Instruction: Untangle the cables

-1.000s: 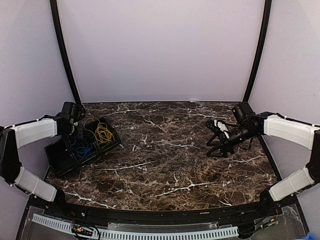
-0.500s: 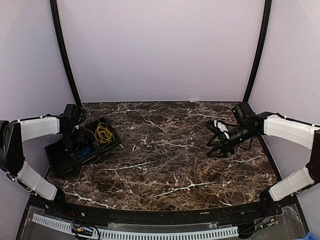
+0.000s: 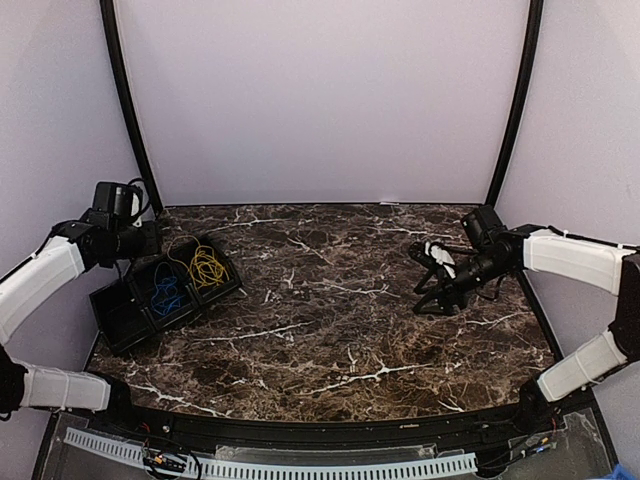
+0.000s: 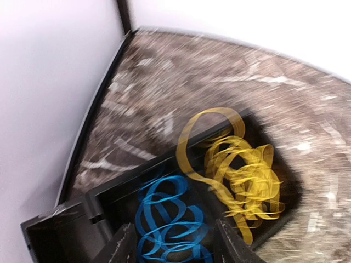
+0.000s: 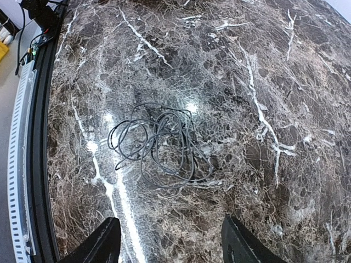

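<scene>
Blue cables (image 4: 164, 216) lie coiled in the middle compartment of a black tray (image 4: 55, 233), and yellow cables (image 4: 238, 167) fill the compartment beside them, one loop hanging over the wall. My left gripper (image 4: 175, 249) hovers open above the blue coil, holding nothing; this view is smeared by motion. From above, the left gripper (image 3: 143, 243) hangs over the tray's far left corner, with the blue cables (image 3: 165, 297) and yellow cables (image 3: 207, 267) below it. A thin grey cable (image 5: 159, 145) lies in loose loops on the marble. My right gripper (image 5: 173, 244) is open just short of it, at the right (image 3: 428, 285).
The tray (image 3: 112, 318) sits at the table's left edge, its nearest compartment bare. Purple walls and black corner posts (image 3: 130, 110) enclose the marble table (image 3: 320, 320). A perforated white strip (image 5: 16, 164) runs along the near edge.
My left gripper has opened and risen out of the tray's blue compartment, swinging up and to the left. The blue cables stay in the tray. My right arm has barely moved.
</scene>
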Robot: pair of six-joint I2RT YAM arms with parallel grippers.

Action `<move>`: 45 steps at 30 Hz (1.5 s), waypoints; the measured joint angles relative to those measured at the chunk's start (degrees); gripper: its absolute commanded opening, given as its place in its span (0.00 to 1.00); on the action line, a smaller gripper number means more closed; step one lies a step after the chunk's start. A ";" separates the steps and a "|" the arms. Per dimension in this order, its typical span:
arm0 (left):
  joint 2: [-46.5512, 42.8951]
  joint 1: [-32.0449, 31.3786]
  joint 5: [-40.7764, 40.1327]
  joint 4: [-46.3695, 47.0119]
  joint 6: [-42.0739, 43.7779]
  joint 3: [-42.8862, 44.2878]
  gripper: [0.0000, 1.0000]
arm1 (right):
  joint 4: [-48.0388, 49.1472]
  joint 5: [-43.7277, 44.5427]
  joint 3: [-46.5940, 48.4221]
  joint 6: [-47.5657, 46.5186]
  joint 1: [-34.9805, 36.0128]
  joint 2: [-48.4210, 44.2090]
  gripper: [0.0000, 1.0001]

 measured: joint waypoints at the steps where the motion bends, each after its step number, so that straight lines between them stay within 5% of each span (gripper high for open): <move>1: -1.55 -1.22 0.94 0.66 0.17 0.22 0.50 | 0.24 0.48 0.00 0.26 0.00 0.22 0.63; 10: -5.77 -19.87 15.02 15.69 0.79 0.92 0.45 | 1.77 2.43 0.26 1.92 0.28 5.16 0.57; 23: 24.37 -49.83 17.20 27.80 5.11 1.73 0.45 | 2.05 6.82 2.91 2.93 10.21 15.91 0.57; 33: 31.95 -53.72 16.39 37.62 2.47 1.29 0.45 | 2.56 11.15 8.76 5.40 13.60 23.39 0.08; 45: 32.00 -54.66 16.39 51.23 3.67 -3.96 0.49 | -5.49 11.43 15.10 5.22 13.60 18.12 0.00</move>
